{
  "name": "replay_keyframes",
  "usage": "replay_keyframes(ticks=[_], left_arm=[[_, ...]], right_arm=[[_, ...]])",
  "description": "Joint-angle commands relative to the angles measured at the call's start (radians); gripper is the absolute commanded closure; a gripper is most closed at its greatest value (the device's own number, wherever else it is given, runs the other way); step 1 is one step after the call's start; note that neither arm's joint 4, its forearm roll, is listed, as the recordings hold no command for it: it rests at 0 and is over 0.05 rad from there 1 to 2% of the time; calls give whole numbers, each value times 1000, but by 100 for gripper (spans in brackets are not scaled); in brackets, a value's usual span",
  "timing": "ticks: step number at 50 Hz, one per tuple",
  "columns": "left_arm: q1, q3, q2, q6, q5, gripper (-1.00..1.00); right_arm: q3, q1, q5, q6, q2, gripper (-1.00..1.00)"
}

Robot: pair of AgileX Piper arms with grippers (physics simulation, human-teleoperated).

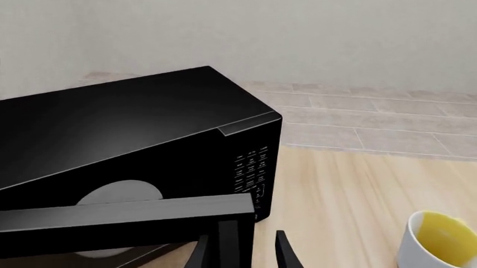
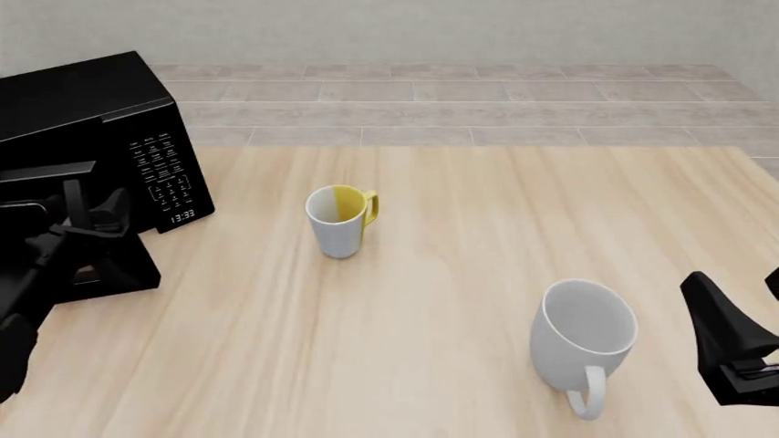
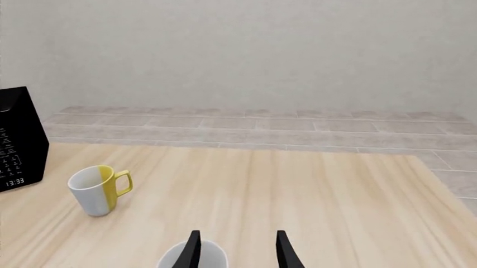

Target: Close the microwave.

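The glossy black microwave (image 2: 86, 100) stands at the table's far left, its keypad and clock facing forward; it also shows in the wrist views (image 1: 149, 123) (image 3: 15, 145). Its door (image 1: 127, 215) hangs open toward the arms' side, and the grey plate (image 1: 119, 192) shows inside. My left gripper (image 1: 242, 254) is open at the door's free edge, which shows between the fingers; in the front view it (image 2: 95, 205) sits right at the door (image 2: 49, 172). My right gripper (image 2: 736, 292) is open at the near right, holding nothing.
A yellow and white mug (image 2: 338, 222) stands mid-table, to the right of the microwave. A larger white mug (image 2: 585, 342) stands near the front right, just left of the right gripper. Tiled floor and a wall lie beyond the table's far edge.
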Motion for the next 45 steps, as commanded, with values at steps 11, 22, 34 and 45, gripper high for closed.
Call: replay_keyframes(ticks=[11, 22, 34, 45], left_arm=[[72, -151, 50, 19, 161, -100], [96, -203, 37, 23, 224, -100], [82, -260, 27, -16, 313, -100], [68, -323, 53, -33, 376, -100]], right_arm=[[0, 10, 29, -4, -42, -100], [0, 13, 35, -2, -45, -100], [0, 8, 57, -2, -70, -100], [0, 7, 57, 4, -72, -100]])
